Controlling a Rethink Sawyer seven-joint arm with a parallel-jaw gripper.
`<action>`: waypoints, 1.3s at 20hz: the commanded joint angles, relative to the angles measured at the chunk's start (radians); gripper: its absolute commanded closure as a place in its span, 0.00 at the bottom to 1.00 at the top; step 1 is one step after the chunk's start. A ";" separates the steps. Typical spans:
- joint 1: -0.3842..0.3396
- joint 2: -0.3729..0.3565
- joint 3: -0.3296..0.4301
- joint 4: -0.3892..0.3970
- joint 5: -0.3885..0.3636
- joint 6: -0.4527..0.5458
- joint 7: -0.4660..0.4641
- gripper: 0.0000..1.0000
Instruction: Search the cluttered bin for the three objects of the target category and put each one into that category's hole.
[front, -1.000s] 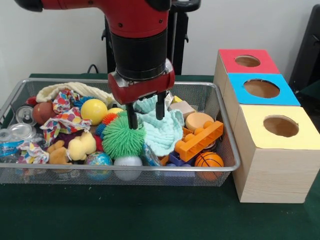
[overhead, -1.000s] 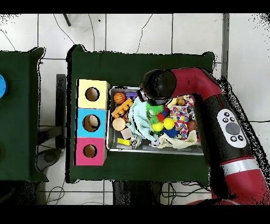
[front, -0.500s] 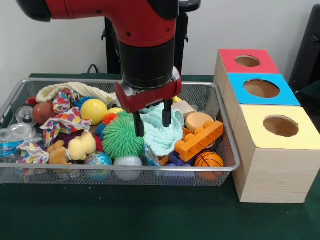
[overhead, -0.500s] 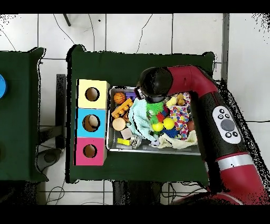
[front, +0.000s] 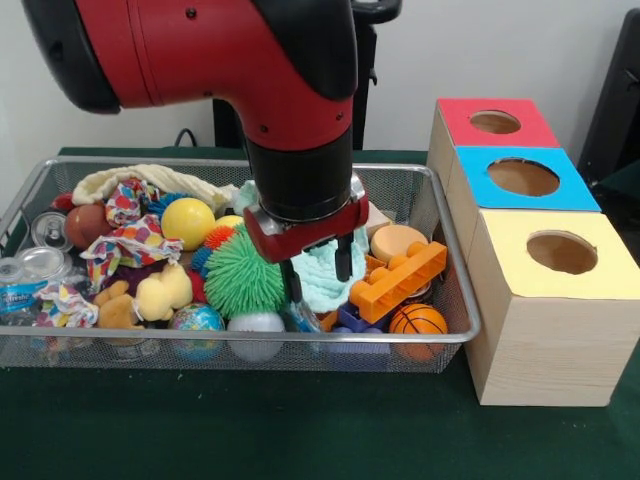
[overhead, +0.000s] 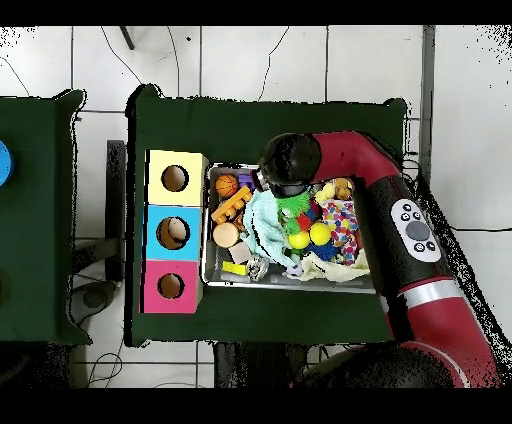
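- Front view: my black two-fingered gripper (front: 318, 277) is spread apart, holding nothing, low over the mint-green knitted cloth (front: 322, 283).
- Cloth lies mid-bin in the wire mesh bin (front: 455, 300), between the green spiky rubber ball (front: 240, 277) and the orange plastic building brick (front: 398, 281).

Wire-mesh metal bin (front: 440, 330); pale-wood boxes (front: 545, 345); glossy plastic orange brick (front: 398, 281); soft mint cloth (front: 322, 285); matt green counter (front: 230, 425).
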 joint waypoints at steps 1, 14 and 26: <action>-0.013 0.068 -0.023 -0.044 -0.079 -0.074 -0.193 0.00; -0.010 0.077 -0.038 -0.053 -0.103 -0.096 -0.163 0.00; -0.001 0.109 -0.077 -0.052 -0.118 -0.136 -0.110 0.00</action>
